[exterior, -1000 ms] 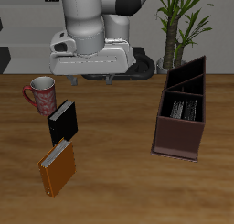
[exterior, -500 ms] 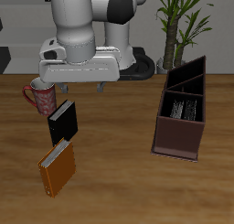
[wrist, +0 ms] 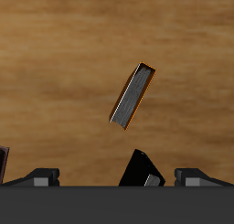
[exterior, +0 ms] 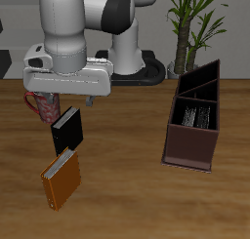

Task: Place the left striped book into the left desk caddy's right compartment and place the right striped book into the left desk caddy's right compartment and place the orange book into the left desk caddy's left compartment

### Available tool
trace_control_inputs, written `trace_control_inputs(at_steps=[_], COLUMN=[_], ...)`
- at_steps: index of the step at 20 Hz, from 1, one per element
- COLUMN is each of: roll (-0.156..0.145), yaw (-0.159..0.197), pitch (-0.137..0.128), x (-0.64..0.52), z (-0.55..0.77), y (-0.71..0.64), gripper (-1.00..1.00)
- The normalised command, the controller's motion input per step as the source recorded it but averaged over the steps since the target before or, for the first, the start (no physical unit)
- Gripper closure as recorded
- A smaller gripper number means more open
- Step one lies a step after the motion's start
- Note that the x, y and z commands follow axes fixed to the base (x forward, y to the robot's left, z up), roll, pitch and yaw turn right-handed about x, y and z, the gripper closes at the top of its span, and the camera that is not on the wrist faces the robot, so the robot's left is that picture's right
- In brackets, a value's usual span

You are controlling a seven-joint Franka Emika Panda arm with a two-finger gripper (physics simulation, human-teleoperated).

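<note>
The orange book (exterior: 61, 180) stands upright near the tabletop's (exterior: 127, 184) front edge, well apart from the left desk caddy (exterior: 192, 128). It looks thin, stiff and light, with a smooth cover; I judge the safest hold is across its thickness, at the long edge where the pale pages show, since seen from above it offers little else. Just behind it, almost touching, stands a plain black book (exterior: 66, 131), which crowds that end. Farther back stands a patterned mug (exterior: 44, 106), partly hidden by the hand (exterior: 66, 97), which hangs above both; its fingers are spread wide. Striped books (exterior: 196, 117) already sit in the caddy.
</note>
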Motion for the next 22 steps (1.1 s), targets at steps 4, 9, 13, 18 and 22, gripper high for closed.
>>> trace_control_inputs(at_steps=[4,9,13,18,22], roll=[-0.001,0.026,0.007,0.008,-0.009], yaw=[-0.068,-0.028,-0.036,-0.001,-0.006], pitch=[0.031,-0.005,0.015,0.01,0.023], x=[0.21,0.18,0.12,0.15,0.15], z=[-0.03,-0.08,-0.12,-0.2,-0.21], y=[-0.09,0.11,0.07,-0.01,-0.08], gripper=[-1.0,-1.0,-1.0,-1.0,-1.0])
